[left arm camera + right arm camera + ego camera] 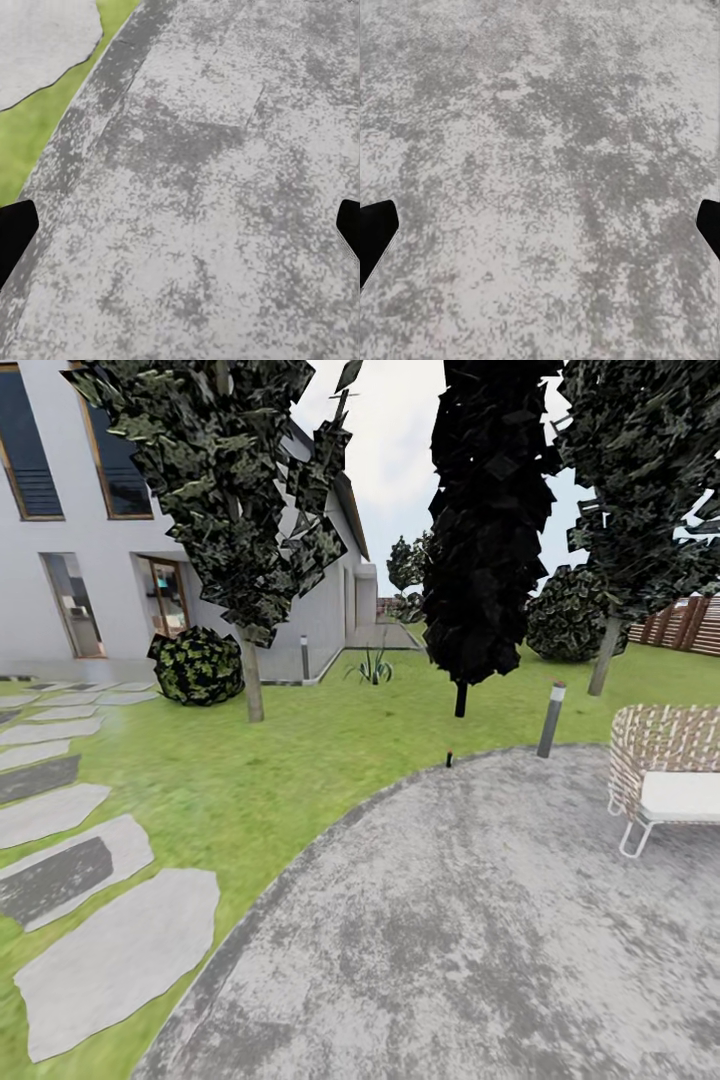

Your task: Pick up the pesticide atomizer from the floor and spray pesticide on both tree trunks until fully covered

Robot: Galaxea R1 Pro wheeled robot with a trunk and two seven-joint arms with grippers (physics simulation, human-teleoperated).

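A round paved patch [480, 920] of mottled grey stone spreads across the near floor of the garden, its curved edge meeting the lawn [290, 760]. At the far edge of the patch, right where stone meets grass, a very small dark upright object [449, 759] stands; it may be the atomizer, but it is too small to tell. Just beyond it a narrow black-green cypress [490, 510] rises from the grass. A grey bollard lamp [551, 720] stands at the patch's far right edge, near a woven chair [665, 770] with a white cushion that sits on the paving at the right edge.

Two trees with pale bare trunks flank the scene: the left trunk [253, 680] stands on the lawn beside a round shrub [197, 665] in front of the white house [60, 540], and the right trunk [603, 655] leans slightly near a brown slat fence [690, 622] at the far right. A line of grey stepping stones [110, 950] runs along the lawn's left edge.

The left end effector [180, 232] hangs over the paved patch near its edge, with grass and a stepping stone beside it; its black fingertips [15, 229] sit at opposite sides of the wrist view, spread wide, with nothing between them. The right end effector [540, 232] hangs over bare paving, its fingertips [375, 232] likewise spread wide and holding nothing.
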